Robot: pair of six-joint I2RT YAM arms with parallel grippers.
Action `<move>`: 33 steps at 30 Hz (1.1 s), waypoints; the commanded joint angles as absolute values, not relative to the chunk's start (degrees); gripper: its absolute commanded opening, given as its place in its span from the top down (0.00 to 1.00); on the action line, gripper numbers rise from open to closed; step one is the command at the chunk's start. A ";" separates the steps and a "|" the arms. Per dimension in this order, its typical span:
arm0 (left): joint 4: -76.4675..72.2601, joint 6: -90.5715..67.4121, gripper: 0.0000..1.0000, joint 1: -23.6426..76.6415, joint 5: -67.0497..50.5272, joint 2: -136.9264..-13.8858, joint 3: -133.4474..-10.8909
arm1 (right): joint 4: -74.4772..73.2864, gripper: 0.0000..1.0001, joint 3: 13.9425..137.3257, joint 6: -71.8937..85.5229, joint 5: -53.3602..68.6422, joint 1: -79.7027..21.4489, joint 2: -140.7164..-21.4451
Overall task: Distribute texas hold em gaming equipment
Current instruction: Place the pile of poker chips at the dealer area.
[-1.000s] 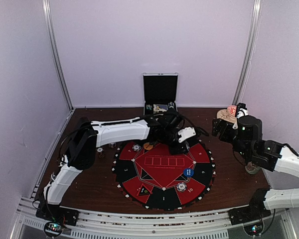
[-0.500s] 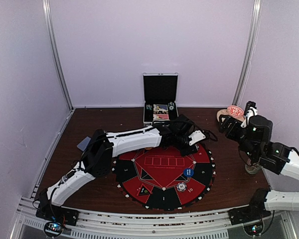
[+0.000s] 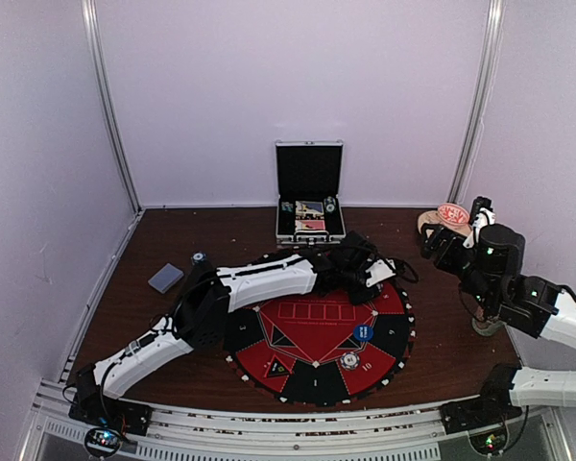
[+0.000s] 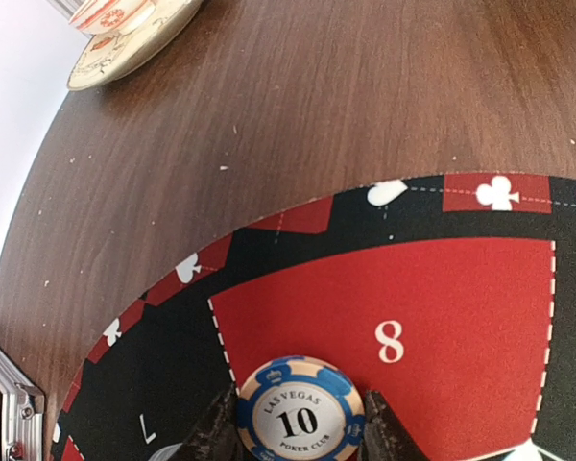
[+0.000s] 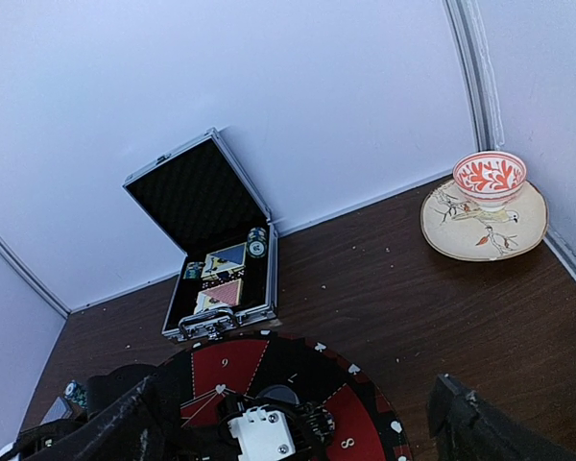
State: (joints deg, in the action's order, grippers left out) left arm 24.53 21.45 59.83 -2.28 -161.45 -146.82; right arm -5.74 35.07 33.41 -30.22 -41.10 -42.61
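Observation:
My left gripper (image 4: 300,423) is shut on a blue-and-cream poker chip (image 4: 300,411) marked 10, its fingers on the chip's two sides. The chip is low over the red segment numbered 8 of the round red-and-black poker mat (image 4: 442,288). From above, that gripper (image 3: 382,277) reaches over the mat's (image 3: 298,317) far right part. A blue chip (image 3: 363,333) and a pale chip (image 3: 349,361) lie on the mat's near right part. My right gripper (image 3: 451,235) hangs open and empty above the table's right side, its fingers (image 5: 470,427) wide apart.
An open metal case (image 3: 309,206) with cards and chips stands at the back centre. A tan dish (image 5: 480,230) with a red-white bowl (image 5: 489,177) sits at the back right. A grey-blue card deck (image 3: 166,278) and a small chip (image 3: 199,257) lie left of the mat.
My left arm has stretched further right across the mat with the chip, uncovering the card deck and small chip at the left. The right gripper shifted only slightly to the right, then held still.

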 commanded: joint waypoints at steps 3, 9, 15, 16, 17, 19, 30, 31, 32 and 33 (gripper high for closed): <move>22.14 22.42 0.83 58.68 -1.22 -162.41 -148.54 | -4.93 0.04 34.19 33.16 -29.88 -40.90 -41.84; 23.64 21.86 0.83 58.54 -2.61 -162.29 -147.78 | -4.85 0.04 34.11 32.93 -29.89 -40.87 -41.97; 24.62 21.44 0.82 58.54 -3.29 -160.74 -145.35 | -4.66 0.04 34.02 32.81 -29.89 -40.83 -42.01; 24.60 21.45 0.82 58.54 -3.40 -160.49 -144.89 | -4.66 0.04 34.08 32.73 -29.79 -40.82 -42.01; 24.72 21.45 0.81 58.54 -3.45 -160.29 -144.59 | -4.66 0.04 34.05 32.70 -29.77 -40.79 -42.04; 25.00 21.36 0.78 58.54 -3.66 -160.14 -144.27 | -4.59 0.04 34.03 32.72 -29.80 -40.86 -42.01; 24.80 21.49 0.37 58.62 -2.93 -160.31 -144.13 | -4.49 0.04 34.07 32.52 -29.60 -40.87 -42.00; 24.71 21.53 0.35 58.62 -2.79 -160.31 -144.22 | -4.41 0.04 34.09 32.44 -29.58 -40.85 -42.09; 24.67 21.58 0.35 58.62 -2.77 -160.31 -144.23 | -4.45 0.04 34.03 32.51 -29.49 -40.87 -42.19; 24.62 21.62 0.34 58.62 -2.65 -160.31 -144.38 | -4.41 0.04 34.08 32.49 -29.38 -40.84 -42.26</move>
State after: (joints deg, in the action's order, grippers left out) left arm 22.24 21.28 58.74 -2.98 -161.56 -145.71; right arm -5.30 34.85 33.10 -29.87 -41.10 -42.50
